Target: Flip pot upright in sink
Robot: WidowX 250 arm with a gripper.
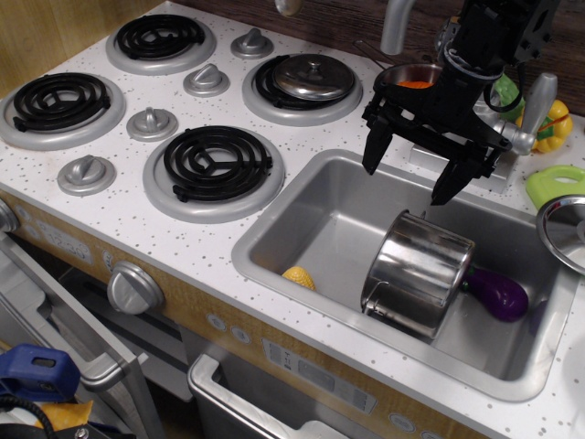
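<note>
Lying on its side in the sink (311,229), the pot (419,273) was shiny and round like a can, with a small loop handle low on its near side. It leaned against a purple eggplant toy (498,294) on its right. A little yellow toy (299,277) sat well apart from it, by the sink's front wall. Above the pot, not touching it, hung the black gripper (411,178) with its two fingers spread wide and nothing between them. Behind it stood a small pan (409,75) with something orange inside. No words could be read anywhere.
</note>
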